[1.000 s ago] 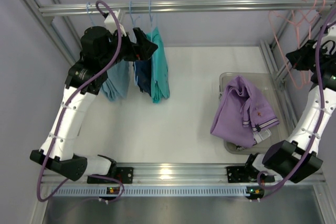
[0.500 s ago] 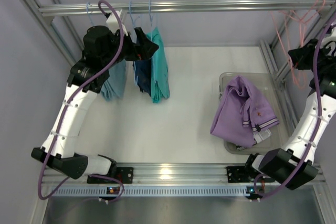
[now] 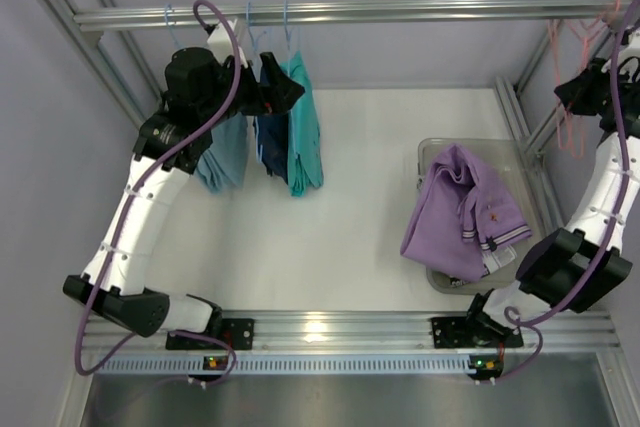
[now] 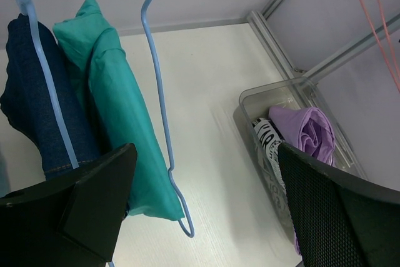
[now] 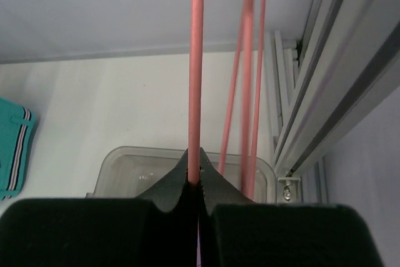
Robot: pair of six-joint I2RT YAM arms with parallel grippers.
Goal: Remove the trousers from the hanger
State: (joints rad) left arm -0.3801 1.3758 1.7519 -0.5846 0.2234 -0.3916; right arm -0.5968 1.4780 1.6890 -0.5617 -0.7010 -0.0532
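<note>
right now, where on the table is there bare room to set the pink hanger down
Widest bare patch: white tabletop between the hanging teal garment and the clear bin, down to the front rail. Crowded: under the hung clothes back left, and the bin, filled by a purple garment.

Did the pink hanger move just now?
Yes. In the top view the pink hanger, clamped in the right gripper, has shifted up and right, away from the clear bin toward the far right corner.

Hanger (image 5: 196, 60): smooth pink wire. Bin (image 3: 505, 152): clear glossy plastic. Rail (image 3: 400, 13): brushed metal. Tabletop (image 3: 370, 187): matt white.
</note>
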